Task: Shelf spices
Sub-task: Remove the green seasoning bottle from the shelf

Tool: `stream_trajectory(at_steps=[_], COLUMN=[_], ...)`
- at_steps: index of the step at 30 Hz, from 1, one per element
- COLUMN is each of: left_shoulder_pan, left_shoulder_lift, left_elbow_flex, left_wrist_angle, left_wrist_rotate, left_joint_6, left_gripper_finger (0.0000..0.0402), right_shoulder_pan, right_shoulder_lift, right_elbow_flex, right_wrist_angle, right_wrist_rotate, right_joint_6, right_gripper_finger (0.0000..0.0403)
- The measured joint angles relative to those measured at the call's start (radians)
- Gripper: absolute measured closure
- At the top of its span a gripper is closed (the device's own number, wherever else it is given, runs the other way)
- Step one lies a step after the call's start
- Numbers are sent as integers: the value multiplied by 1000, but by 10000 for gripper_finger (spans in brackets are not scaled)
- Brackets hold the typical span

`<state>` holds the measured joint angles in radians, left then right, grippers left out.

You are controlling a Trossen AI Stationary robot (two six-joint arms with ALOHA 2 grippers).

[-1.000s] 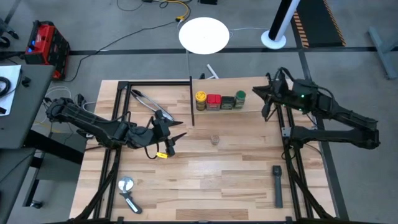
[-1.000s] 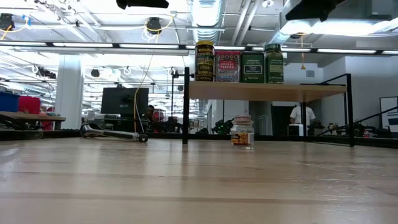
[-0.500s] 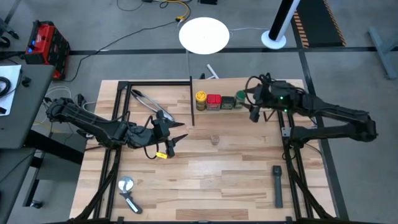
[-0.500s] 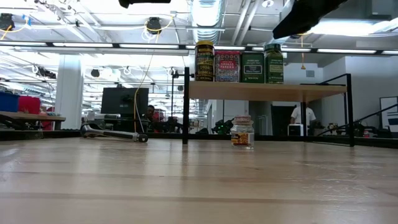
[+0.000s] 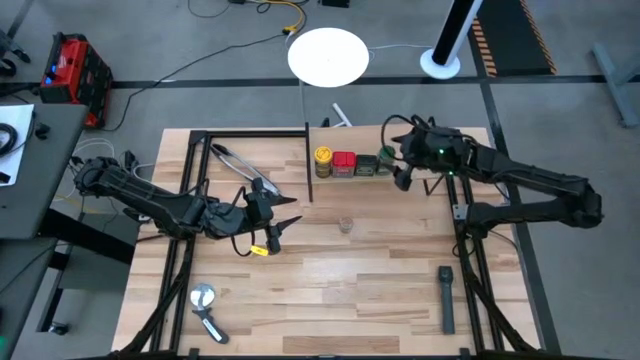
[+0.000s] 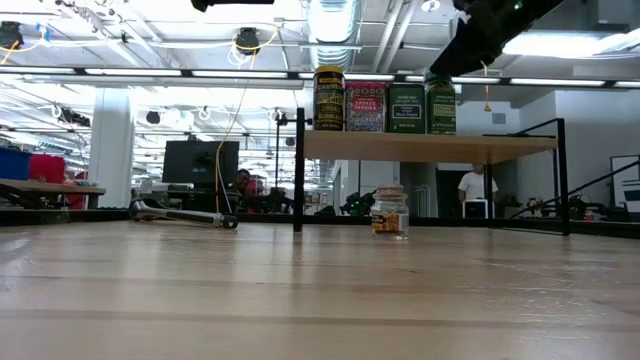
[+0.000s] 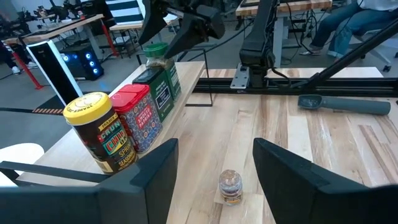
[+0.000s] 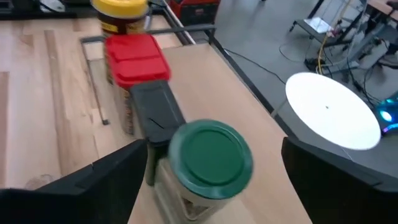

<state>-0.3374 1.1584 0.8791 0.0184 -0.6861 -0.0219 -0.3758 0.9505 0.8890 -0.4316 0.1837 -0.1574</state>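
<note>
4 on the shelf: yellow round jar (image 5: 322, 158), red square tin (image 5: 344, 162), dark grey square tin (image 5: 366, 165) and green-lidded jar (image 5: 385, 156) stand in 1 row, side by side, on the light-wood shelf (image 6: 420, 146), close together.
1 off the shelf: small clear-tan jar (image 5: 346, 224) stands upright on the slatted table (image 5: 350, 290), in front of the shelf and apart from both arms; the low view shows it below the shelf board.
shelf: pale panel held by thin black uprights at the far side of the table, right of the black post at the table's middle.
right gripper (image 5: 401, 170): over the green-lidded end of the row, above the shelf; in its wrist view the 2 dark fingers (image 8: 109, 186) stand wide apart on either side of the green-lidded jar, not touching it.
left gripper (image 5: 283, 222): high over the table left of centre, well apart from the shelf; its fingers (image 7: 149, 180) are spread, holding nothing, with the small clear-tan jar seen between them farther off.
tongs (image 5: 240, 167): lie on the table's left half, behind the left arm.
black bar tool (image 5: 446, 298): lies on the table near the right front.
round metal tool (image 5: 206, 309): lies near the left front edge.
</note>
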Motion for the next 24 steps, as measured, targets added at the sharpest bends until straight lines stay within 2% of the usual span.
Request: stream_trajectory(at_steps=[11,19,24], left_shoulder_pan=[0,0,0], left_shoulder_lift=[0,0,0], left_elbow_flex=[0,0,0], left_wrist_angle=[0,0,0], left_wrist_rotate=[0,-1,13], left_joint_6=[-1,0,0], left_gripper_finger=[201,201,201], right_shoulder_pan=[-26,-54,-75], right_shoulder_lift=[19,19,19], right_elbow_flex=[0,0,0], right_wrist_angle=[1,-1,-2], right_wrist_rotate=[-39,-60,-133], right_joint_6=[-8,-8,-7], right_gripper_finger=[40,79,96])
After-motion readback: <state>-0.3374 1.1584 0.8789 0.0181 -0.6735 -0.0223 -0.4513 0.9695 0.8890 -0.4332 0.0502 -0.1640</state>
